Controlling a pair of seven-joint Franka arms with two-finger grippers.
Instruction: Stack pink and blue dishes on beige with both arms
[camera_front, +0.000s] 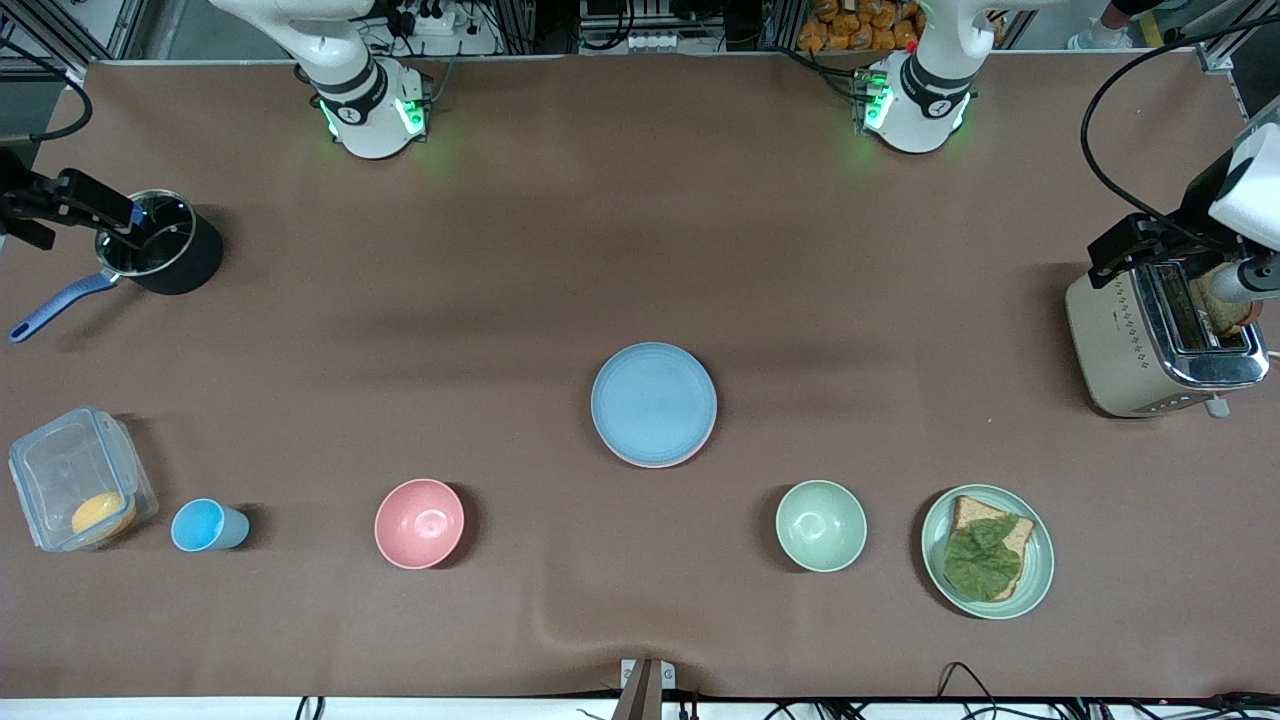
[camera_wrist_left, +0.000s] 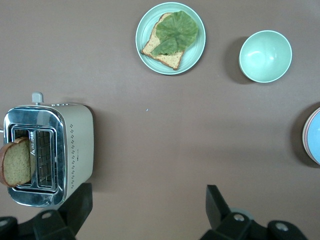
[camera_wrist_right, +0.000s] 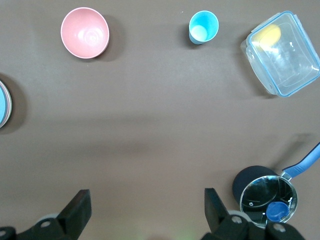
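Observation:
The light blue plate (camera_front: 653, 402) lies at the table's middle on top of a stack. Under it only a thin pale pink rim (camera_front: 648, 465) of the pink plate shows. The beige plate is hidden. The stack's edge also shows in the left wrist view as the blue plate (camera_wrist_left: 316, 136), and in the right wrist view as the blue plate (camera_wrist_right: 2, 104). My left gripper (camera_front: 1135, 245) (camera_wrist_left: 147, 192) hangs open and empty over the table beside the toaster. Open and empty too, my right gripper (camera_front: 80, 200) (camera_wrist_right: 147, 197) hangs beside the pot.
A toaster (camera_front: 1150, 345) holding bread stands at the left arm's end. A black pot (camera_front: 165, 250) stands at the right arm's end. Along the near side lie a clear box (camera_front: 75, 480), blue cup (camera_front: 205, 526), pink bowl (camera_front: 420, 523), green bowl (camera_front: 821, 525) and green plate (camera_front: 1040, 580) with toast.

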